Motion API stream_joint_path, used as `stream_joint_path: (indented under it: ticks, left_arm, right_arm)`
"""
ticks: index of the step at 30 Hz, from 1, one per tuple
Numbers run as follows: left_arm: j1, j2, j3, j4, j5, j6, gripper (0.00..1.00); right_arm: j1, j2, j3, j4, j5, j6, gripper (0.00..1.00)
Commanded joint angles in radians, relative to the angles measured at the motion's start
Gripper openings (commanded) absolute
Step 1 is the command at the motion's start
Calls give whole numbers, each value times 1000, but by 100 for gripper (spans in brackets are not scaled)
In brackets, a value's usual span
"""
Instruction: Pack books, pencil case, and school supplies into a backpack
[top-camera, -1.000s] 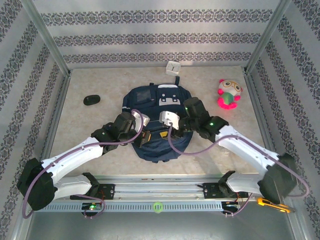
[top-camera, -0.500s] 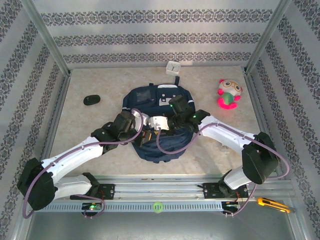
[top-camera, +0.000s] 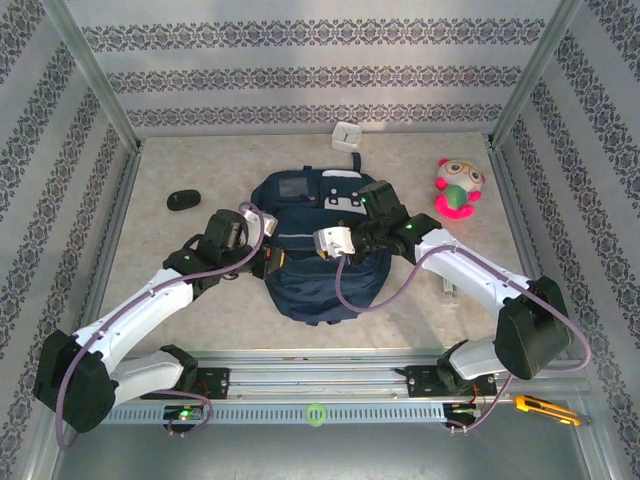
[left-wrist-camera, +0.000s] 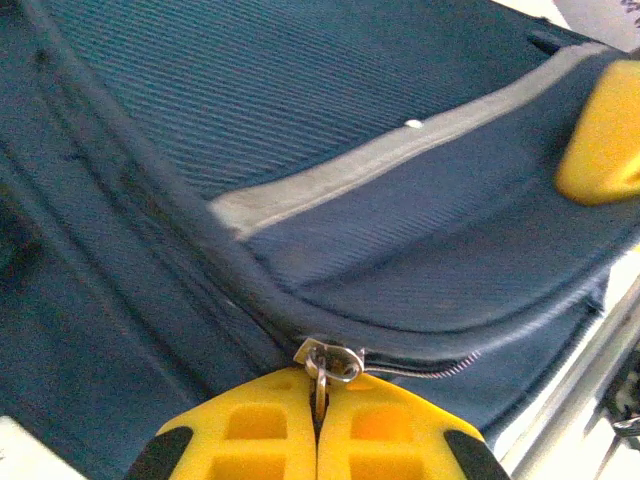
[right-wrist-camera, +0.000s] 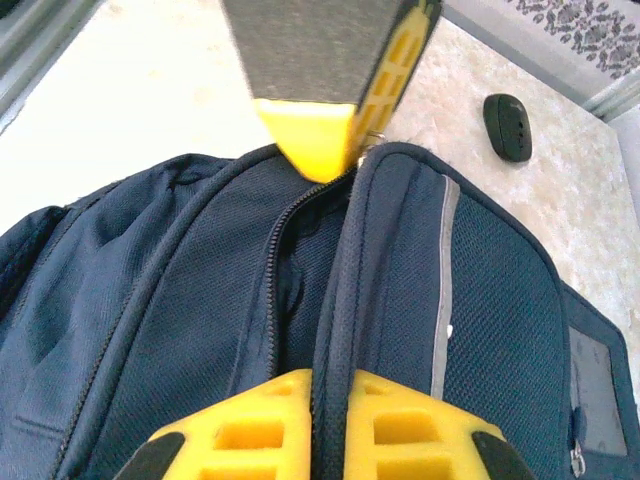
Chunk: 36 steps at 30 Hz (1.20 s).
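At the near edge, an orange-handled cutter (top-camera: 541, 406) lies on the metal rail (top-camera: 330, 380) by the right arm's base. Both arms reach inward over the counter (top-camera: 420, 150) to the backpack (top-camera: 320, 290), which lies flat at the counter's middle, its white-patched top toward the far wall. The left claw (left-wrist-camera: 320, 400), at the pack's left side, has its yellow fingers (left-wrist-camera: 250, 430) pressed together on the metal zipper pull (left-wrist-camera: 325, 362), just below the grey stripe. The right claw (right-wrist-camera: 318, 405) comes in from the pack's right side, its fingers (right-wrist-camera: 410, 430) closed tight on the navy edge beside the zipper track. In the right wrist view that track runs straight ahead to the left claw at the pack's opposite rim. Farther out, well apart from the pack, a black oval object (top-camera: 182, 200) sits on the left and a pink-and-green plush toy (top-camera: 457, 188) on the right. A small white object (top-camera: 347, 134) rests against the far wall.
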Motion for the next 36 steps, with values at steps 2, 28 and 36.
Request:
stream_joint_path:
  ticks: [2,28,36]
  left_arm:
    - [94,37,69,-147,-218,90,1]
    - [166,106,135,100,-70,417,63]
    - [159,-135,75,8,331,953,85]
  right_arm:
    - [-26,-72,11,-173,-142,-78,0]
    - [-62,6,63,-168,-226,-55,0]
    - [-57,37,90,-175,-247,-48,0]
